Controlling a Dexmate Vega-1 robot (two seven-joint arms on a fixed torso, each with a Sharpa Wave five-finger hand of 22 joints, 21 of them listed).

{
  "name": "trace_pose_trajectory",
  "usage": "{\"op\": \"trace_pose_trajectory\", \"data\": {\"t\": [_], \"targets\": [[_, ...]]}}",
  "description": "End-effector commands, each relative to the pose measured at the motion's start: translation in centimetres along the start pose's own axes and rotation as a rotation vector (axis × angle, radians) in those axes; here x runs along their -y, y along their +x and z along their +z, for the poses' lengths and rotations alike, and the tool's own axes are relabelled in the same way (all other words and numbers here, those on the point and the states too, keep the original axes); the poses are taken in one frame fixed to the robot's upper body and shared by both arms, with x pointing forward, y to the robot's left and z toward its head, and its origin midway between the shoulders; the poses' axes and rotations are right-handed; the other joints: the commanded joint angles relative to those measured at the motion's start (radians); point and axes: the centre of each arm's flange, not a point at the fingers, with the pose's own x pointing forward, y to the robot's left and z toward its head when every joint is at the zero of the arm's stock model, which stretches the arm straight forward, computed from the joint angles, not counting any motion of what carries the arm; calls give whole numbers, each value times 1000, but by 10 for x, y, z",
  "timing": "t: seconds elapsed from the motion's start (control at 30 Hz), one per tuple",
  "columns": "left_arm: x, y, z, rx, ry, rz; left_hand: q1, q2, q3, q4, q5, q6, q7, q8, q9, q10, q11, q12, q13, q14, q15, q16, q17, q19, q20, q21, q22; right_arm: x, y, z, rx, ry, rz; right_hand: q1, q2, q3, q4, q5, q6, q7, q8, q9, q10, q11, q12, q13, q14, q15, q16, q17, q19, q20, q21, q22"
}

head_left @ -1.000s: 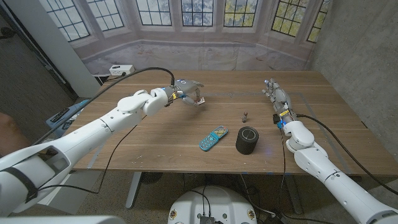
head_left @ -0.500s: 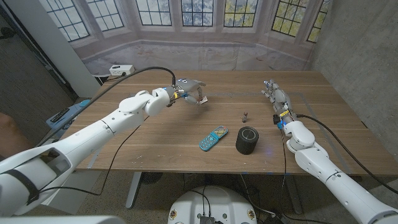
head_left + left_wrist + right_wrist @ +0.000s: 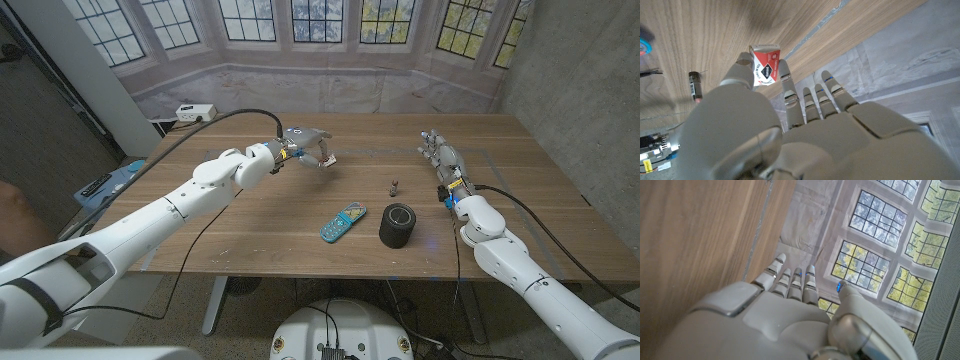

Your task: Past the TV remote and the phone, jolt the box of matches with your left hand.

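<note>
- While the left hand [image 3: 305, 143] is seen in the upper middle of the head frame, the box of matches [image 3: 326, 160] is found at its fingertips, held above the table [image 3: 250, 220].
- In the left wrist view the box of matches [image 3: 765, 66] is pinched between thumb and a finger [image 3: 788, 92]. The remaining fingers are spread.
- The phone [image 3: 343, 222] and a black cylinder [image 3: 398, 225] lie lower centre of the head frame, well apart from the box. A small upright object [image 3: 394, 186] stands between.
- The right hand [image 3: 440, 152] is held at the upper right with fingers extended, nothing in it.
- Judged step: carrying the held box. A short, low carry is advised, with the move stopped short of the table's edge.
</note>
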Motion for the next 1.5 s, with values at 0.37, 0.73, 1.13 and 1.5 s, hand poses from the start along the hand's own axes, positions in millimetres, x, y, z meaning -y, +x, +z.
{"op": "trace_pose_trajectory", "data": {"t": [0.37,0.73,1.13,1.5], "targets": [[7,-2,0,-5,7,-17,38,46,-4,2,9,2,5,3,2,10,1,-1,2,3,6,0,4,-1,1,-6,2,-3,-4,-3,-12,1,7,-11,-2,10,-3,1,9,-3,-4,4,8,0,-2,3,11,-18,0,2,4,-60,2,3],[16,-1,15,53,-2,-60,36,47,-3,3,10,2,6,2,2,8,3,-2,2,2,7,0,4,-2,2,-7,3,-2,-4,-3,-5,2,3,-13,-3,12,-2,1,10,-3,-3,4,8,2,-2,3,11,-18,-1,2,5,-59,2,3],[23,-3,28,99,-14,-99,35,50,-2,3,11,3,6,0,1,9,2,-3,2,1,7,-1,4,-3,1,-7,3,-1,-2,-1,14,6,-6,-11,-5,17,-6,1,7,-7,-6,3,9,-6,-3,2,13,-25,-2,0,7,-61,2,3],[25,-3,41,139,-15,-119,34,51,-2,3,12,3,10,0,1,5,2,-5,2,1,8,-1,4,-5,2,-8,3,-3,-1,-2,18,18,-13,-19,15,26,7,3,8,-15,-6,2,12,-18,-3,1,15,-34,3,6,7,-67,2,3]]}}
